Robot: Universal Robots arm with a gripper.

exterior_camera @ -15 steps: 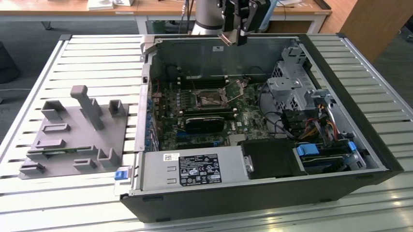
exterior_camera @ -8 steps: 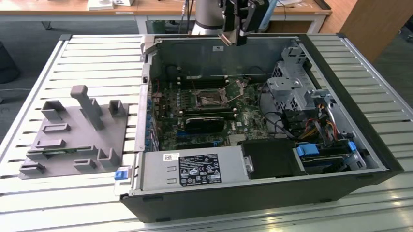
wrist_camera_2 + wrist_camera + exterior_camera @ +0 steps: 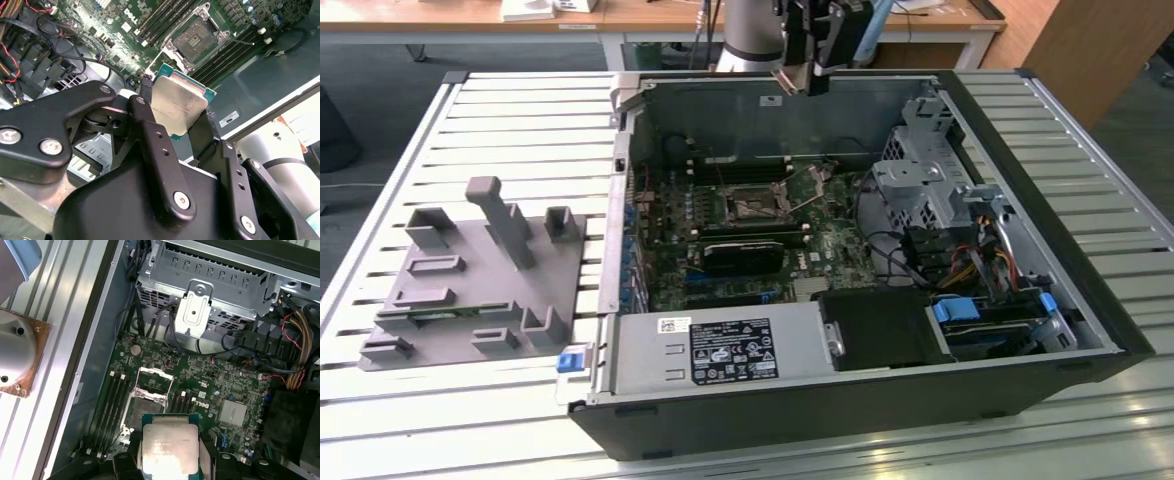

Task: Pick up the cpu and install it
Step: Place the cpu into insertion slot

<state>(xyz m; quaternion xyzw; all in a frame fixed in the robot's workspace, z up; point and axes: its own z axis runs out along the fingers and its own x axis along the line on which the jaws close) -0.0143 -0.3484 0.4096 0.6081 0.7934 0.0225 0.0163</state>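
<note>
Clamping the cpu (image 3: 179, 102) by two opposite edges, the gripper (image 3: 176, 114) is closed on it, metal lid toward the second wrist cam. In the exterior view the gripper hangs at upper ctr of frame, over the far wall of the open PC case (image 3: 854, 420). Mobo socket (image 3: 754, 205) sits mid-frame, well apart from the cpu. Grey tray (image 3: 467, 290) lies on the counter (image 3: 520, 120), frame left.
</note>
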